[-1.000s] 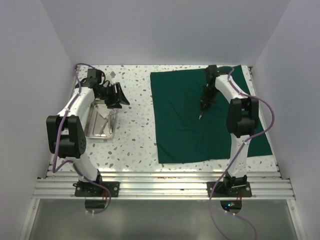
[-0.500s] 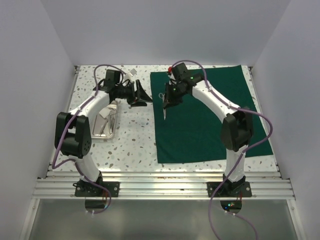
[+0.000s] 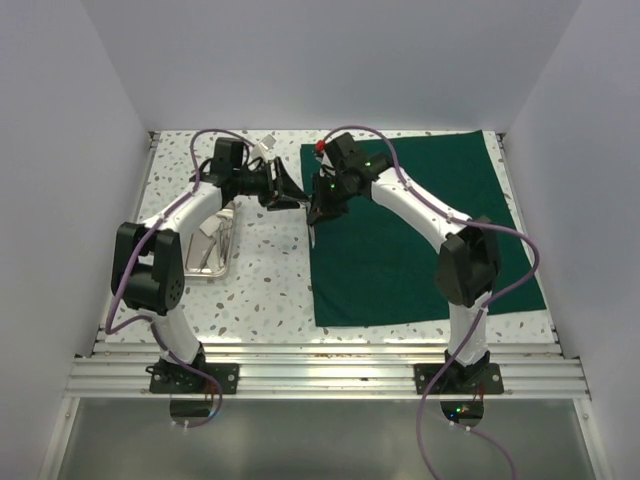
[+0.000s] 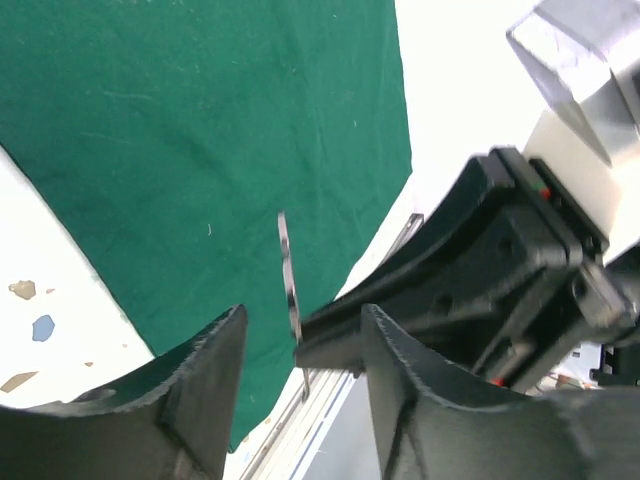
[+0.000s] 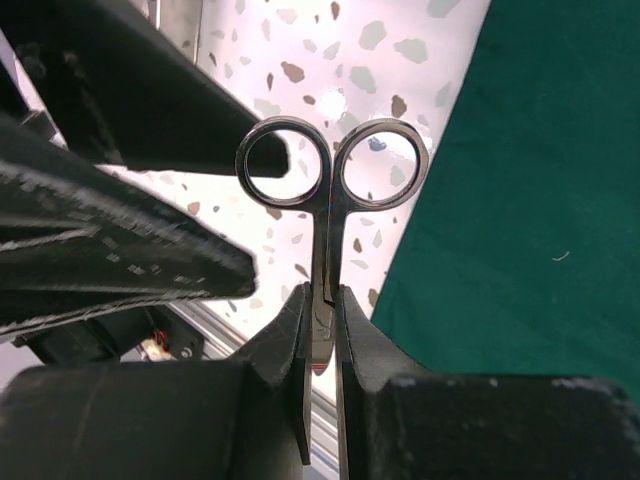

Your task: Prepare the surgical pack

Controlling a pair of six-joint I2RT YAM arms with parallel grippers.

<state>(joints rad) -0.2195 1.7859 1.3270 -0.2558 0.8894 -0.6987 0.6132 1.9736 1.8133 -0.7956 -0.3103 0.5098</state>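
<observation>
The dark green drape (image 3: 420, 240) lies flat on the right half of the table. My right gripper (image 5: 322, 300) is shut on the blades of steel scissors (image 5: 330, 170), whose finger rings point away from it. It holds them over the drape's left edge (image 3: 313, 212). My left gripper (image 3: 290, 195) faces it from the left, jaws open. In the left wrist view the scissors (image 4: 289, 285) show edge-on between the open fingers (image 4: 200, 400), with no contact visible. The steel tray (image 3: 190, 268) sits at the left with instruments (image 3: 208, 245) inside.
White walls close in the speckled table on three sides. An aluminium rail (image 3: 320, 370) runs along the near edge. Both arms meet near the table's back centre, their purple cables (image 3: 520, 250) looping beside them.
My right arm has swung left across the drape with the scissors to the drape's left edge. My left arm has moved from above the tray to the right, meeting it.
</observation>
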